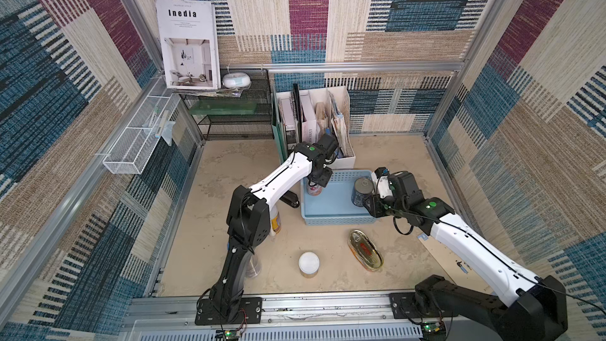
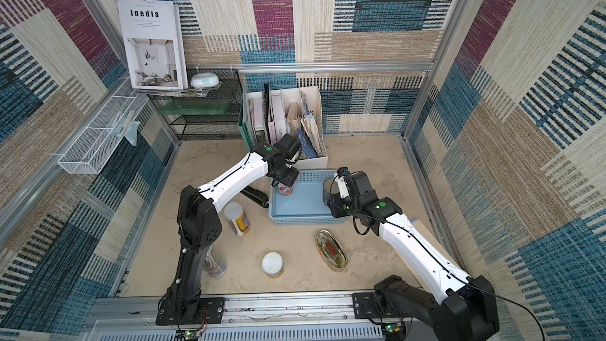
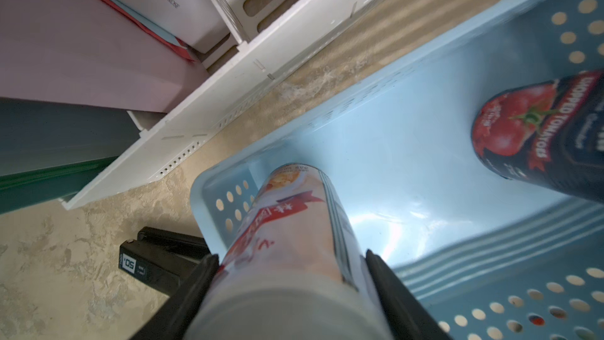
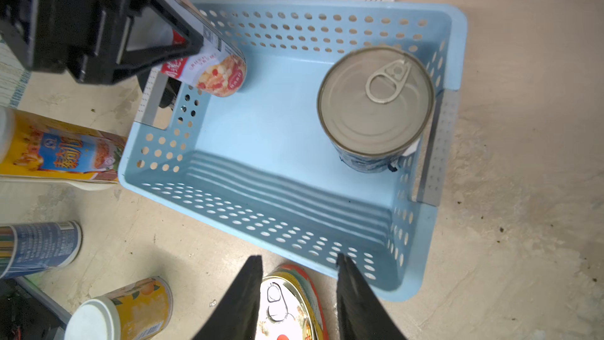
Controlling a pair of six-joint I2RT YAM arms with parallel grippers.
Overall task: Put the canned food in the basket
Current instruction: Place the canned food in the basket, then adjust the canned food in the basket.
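- Counting five cans: two inside the one blue basket, three outside.
- Left gripper clamps the tall can, tilted in the basket's far-left corner.
- Dark can stands at its right — right gripper beside it, jaws apart, empty.
- Yellow tall can left; short can and oval tin near.

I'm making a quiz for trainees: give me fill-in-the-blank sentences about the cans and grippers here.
The left gripper is shut on the red-label can; the right gripper is ___.
The tomato can stands ___ the basket.
The oval tin lies nearer the ___ gripper.
Missing: open; inside; right.
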